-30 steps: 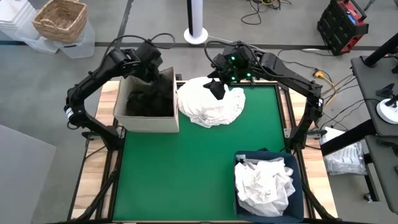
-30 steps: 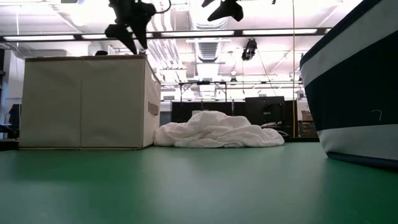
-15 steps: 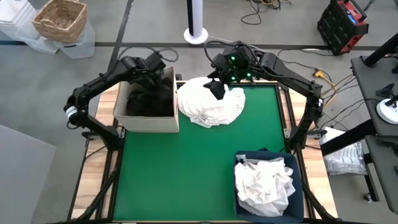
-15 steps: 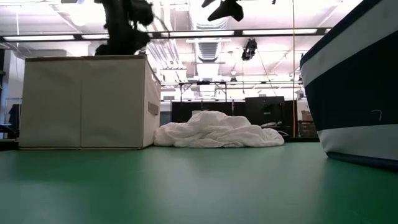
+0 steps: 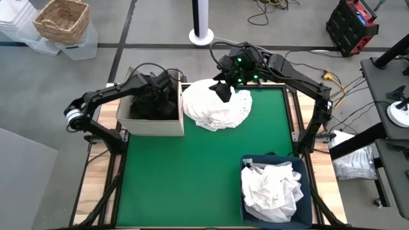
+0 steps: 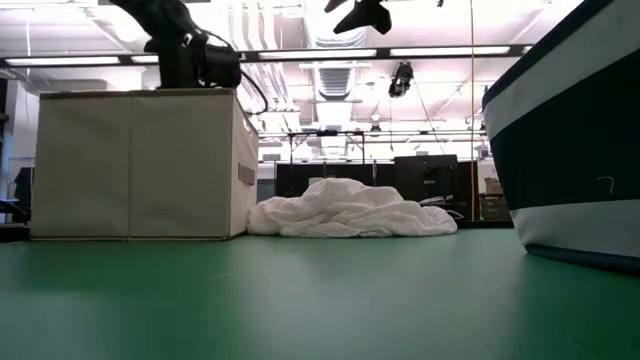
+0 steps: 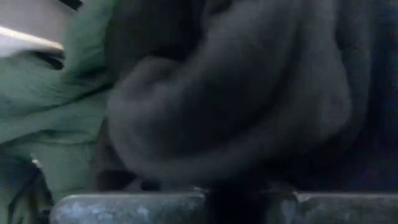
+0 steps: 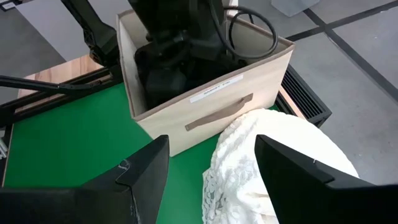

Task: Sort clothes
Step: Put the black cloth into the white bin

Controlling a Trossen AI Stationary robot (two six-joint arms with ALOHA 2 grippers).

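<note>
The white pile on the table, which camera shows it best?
The high view: the whole white pile lies beside the box. The low view shows its side, the right wrist view a large part of it; the left wrist view misses it.

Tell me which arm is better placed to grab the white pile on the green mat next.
The right. Its pincer hangs open directly above the white pile, fingers spread over the lacy fabric in the right wrist view. The left pincer is down inside the beige box, pressed against dark clothes.

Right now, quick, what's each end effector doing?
Left end effector: down in the beige box among dark clothes; fingers cannot be told.
Right end effector: open, empty, above the white pile.
</note>
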